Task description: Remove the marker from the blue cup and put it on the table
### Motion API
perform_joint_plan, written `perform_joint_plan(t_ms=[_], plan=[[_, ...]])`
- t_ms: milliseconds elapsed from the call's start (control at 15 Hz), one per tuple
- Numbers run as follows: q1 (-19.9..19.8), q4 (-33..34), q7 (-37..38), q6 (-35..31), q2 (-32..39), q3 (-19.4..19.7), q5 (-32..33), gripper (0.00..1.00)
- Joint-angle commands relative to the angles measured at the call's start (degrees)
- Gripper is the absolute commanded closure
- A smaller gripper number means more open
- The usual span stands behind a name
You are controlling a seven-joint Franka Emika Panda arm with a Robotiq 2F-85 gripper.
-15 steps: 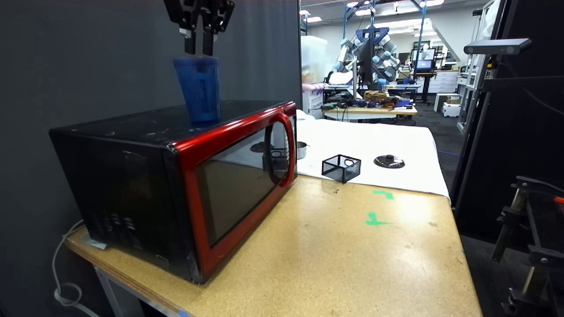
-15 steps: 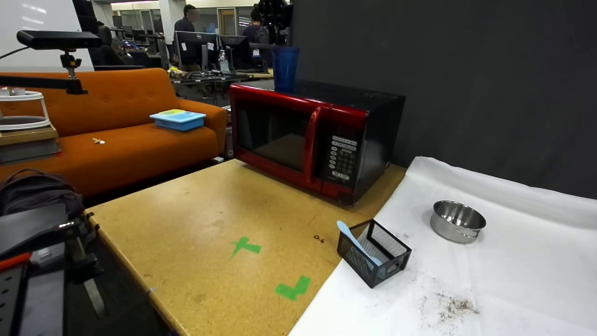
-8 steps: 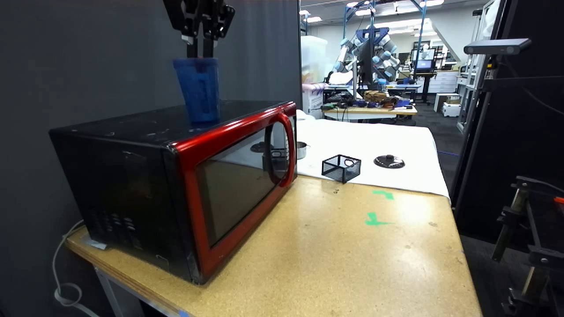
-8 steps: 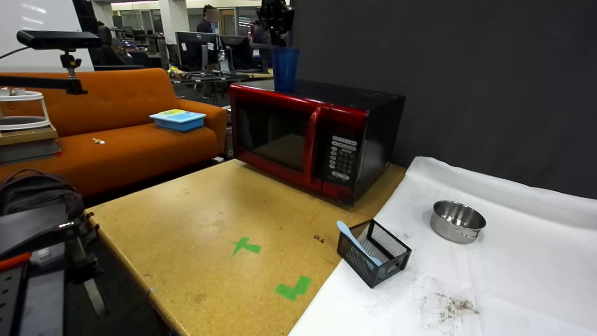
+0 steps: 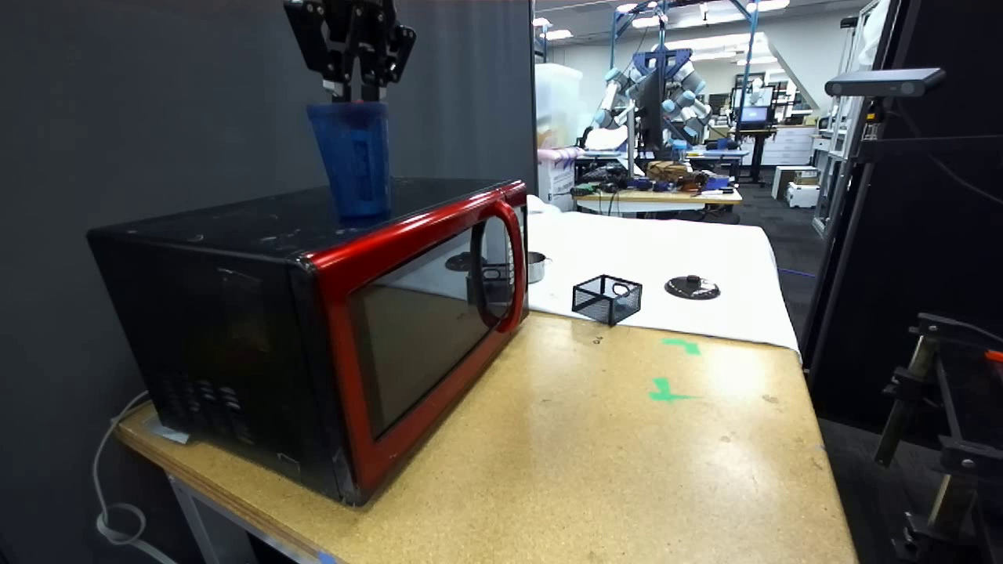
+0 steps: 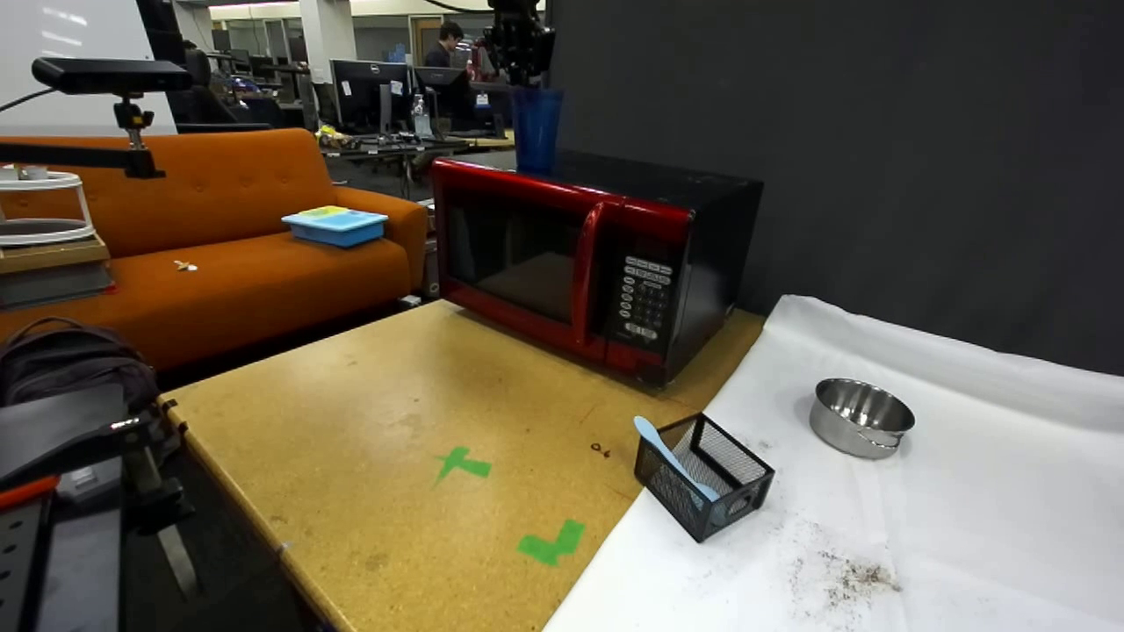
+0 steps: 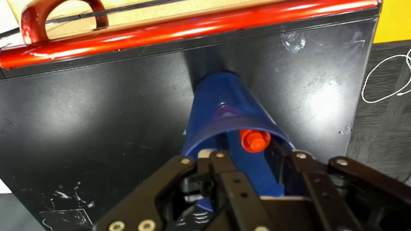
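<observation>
The translucent blue cup [image 5: 356, 168] stands upright on top of the microwave, seen in both exterior views. From above, in the wrist view, the orange-red end of the marker [image 7: 256, 141] shows inside the cup [image 7: 221, 93], near its rim; the rest is hidden by the wall. My gripper [image 7: 248, 146] reaches down into the cup's mouth, one finger on each side of the marker. A gap shows between the left finger and the marker, while the right finger is close beside it; the tips are partly hidden. Below the microwave spreads the tan table [image 6: 378, 412].
The red-and-black microwave [image 6: 544, 254] has a protruding door handle [image 5: 511, 266]. A black mesh basket [image 6: 702, 474] with a light blue spoon [image 6: 672, 456], a steel pot [image 6: 861, 417] and a black lid [image 5: 692, 287] are on the white sheet [image 6: 983, 491]. A dark curtain [image 6: 834, 158] hangs behind.
My gripper has come down from above the rim, so its fingers are now inside the cup around the marker. The cup stays where it was. A person in the background has moved right.
</observation>
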State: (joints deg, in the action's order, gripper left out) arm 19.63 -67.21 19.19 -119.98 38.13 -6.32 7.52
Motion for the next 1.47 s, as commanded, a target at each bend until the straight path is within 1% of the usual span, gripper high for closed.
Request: perform_joint_plan(t_ms=[0,67,133,200,400,867,1133,1400], plan=[[-0.1,3.3,-0.7,1.3,2.0,-0.1,-0.2,0.74],[-0.1,3.6,-0.8,1.3,2.2,-0.2,-0.2,0.8],[0.0,4.0,-0.7,1.3,2.4,-0.1,-0.2,0.95],[0.0,4.2,-0.7,1.2,2.6,-0.1,-0.1,0.99],[0.1,4.4,-0.3,1.1,2.5,0.0,0.0,0.96],[0.5,5.2,-0.1,1.5,1.0,0.4,0.9,0.96],[0.7,5.8,0.0,2.7,-2.4,0.7,1.5,0.96],[0.9,3.1,1.8,3.8,-9.5,1.7,3.6,0.96]])
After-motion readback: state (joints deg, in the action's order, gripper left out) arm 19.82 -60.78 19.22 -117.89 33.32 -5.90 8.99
